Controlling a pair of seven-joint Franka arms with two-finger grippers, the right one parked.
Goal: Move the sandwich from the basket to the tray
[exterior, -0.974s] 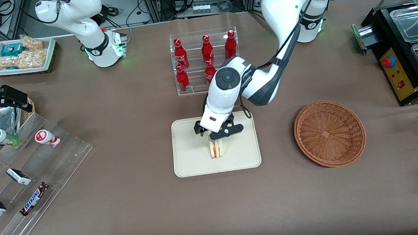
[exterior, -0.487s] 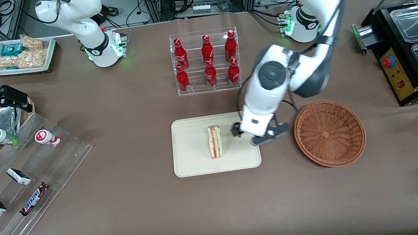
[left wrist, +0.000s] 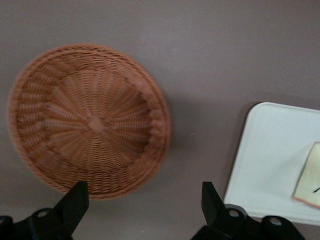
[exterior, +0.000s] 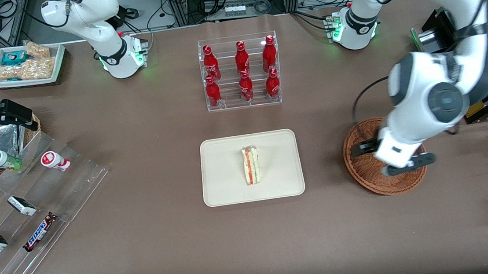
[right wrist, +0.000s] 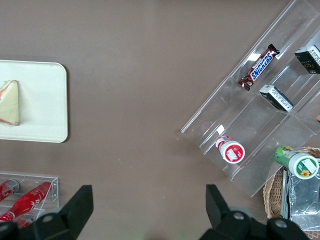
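One sandwich (exterior: 251,165) stands on edge on the tray (exterior: 226,187). I hold the gripper (exterior: 395,158) above the empty basket (exterior: 361,168), fingers (left wrist: 74,201) spread wide, holding nothing. I judge the sandwich light, soft and slippery in its wrap: grip the bread faces gently.

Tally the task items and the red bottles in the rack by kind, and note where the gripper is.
Sandwich, on the tray: 1
Tray: 1
Basket, empty: 1
Red bottles in the rack: 6
Total: 9
Gripper: open, above the basket.
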